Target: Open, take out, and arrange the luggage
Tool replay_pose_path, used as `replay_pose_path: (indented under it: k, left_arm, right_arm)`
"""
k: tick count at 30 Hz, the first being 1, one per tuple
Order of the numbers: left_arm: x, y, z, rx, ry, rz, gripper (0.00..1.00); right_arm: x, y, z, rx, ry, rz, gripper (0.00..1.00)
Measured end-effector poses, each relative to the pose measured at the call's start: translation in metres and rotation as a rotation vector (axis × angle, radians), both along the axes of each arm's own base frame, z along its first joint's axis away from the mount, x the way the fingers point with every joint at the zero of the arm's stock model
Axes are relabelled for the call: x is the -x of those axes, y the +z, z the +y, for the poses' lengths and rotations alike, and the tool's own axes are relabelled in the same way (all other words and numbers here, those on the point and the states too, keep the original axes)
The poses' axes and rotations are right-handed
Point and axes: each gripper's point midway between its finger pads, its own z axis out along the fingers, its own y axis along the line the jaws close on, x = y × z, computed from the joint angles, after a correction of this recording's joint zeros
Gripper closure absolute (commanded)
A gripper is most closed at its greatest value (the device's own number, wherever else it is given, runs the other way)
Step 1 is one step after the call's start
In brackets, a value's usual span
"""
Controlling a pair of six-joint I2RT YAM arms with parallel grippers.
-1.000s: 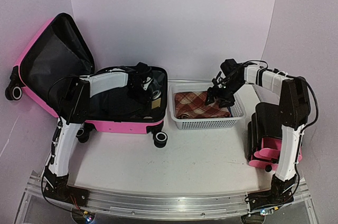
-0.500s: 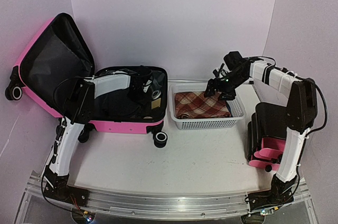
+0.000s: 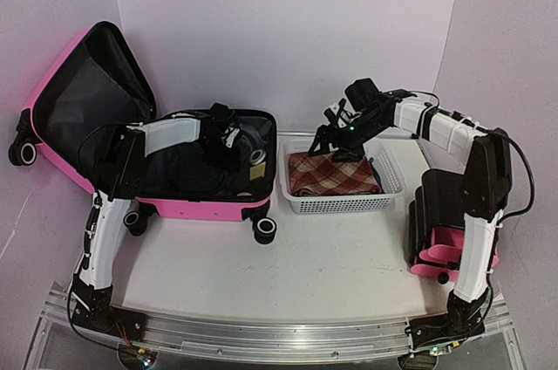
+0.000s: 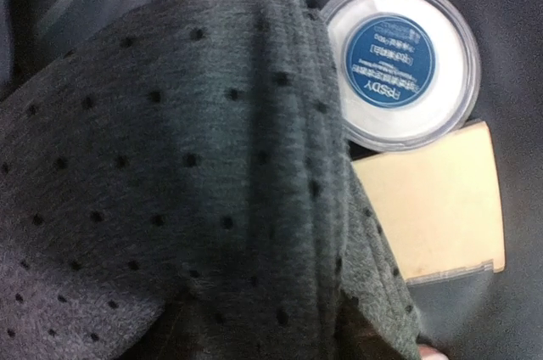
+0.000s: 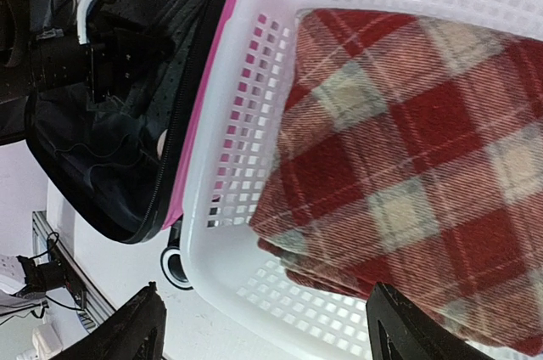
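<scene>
In the frame's left-centre, the left gripper (image 3: 225,148) seems buried in dotted grey cloth (image 4: 170,190) inside the luggage (image 3: 200,209), and its grip cannot be told. The right gripper (image 5: 267,334) hangs released over the white basket (image 3: 336,204).

A robot lab: plain backdrop (image 3: 288,30), aluminium rail (image 3: 261,337).

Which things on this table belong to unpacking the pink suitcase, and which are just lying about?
Part of the job:
- open pink luggage
- inside it: dotted grey cloth, round white tin, flat tan box
- white basket, with plaid cloth already in it

Lying about:
- black cabinet with pink drawers, untouched for now, though it may serve later
</scene>
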Motion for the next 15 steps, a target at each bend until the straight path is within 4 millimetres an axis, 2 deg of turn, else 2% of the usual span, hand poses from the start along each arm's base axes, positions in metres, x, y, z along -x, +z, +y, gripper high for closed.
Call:
replay_pose_path:
  k: [4,8,15]
  left_arm:
    - [0.004,-0.001,-0.007,0.008,-0.006,0.008,0.14]
    - [0.006,-0.001,-0.009,-0.07,-0.001,-0.034,0.03]
    - [0.017,-0.006,-0.026,-0.223,-0.025,-0.113,0.01]
  right_arm:
    - [0.0,-0.006,0.008,-0.01,0.008,0.017,0.17]
    - [0.0,-0.009,0.011,-0.019,0.006,0.029,0.17]
    - [0.0,-0.008,0.013,-0.025,0.006,0.028,0.17]
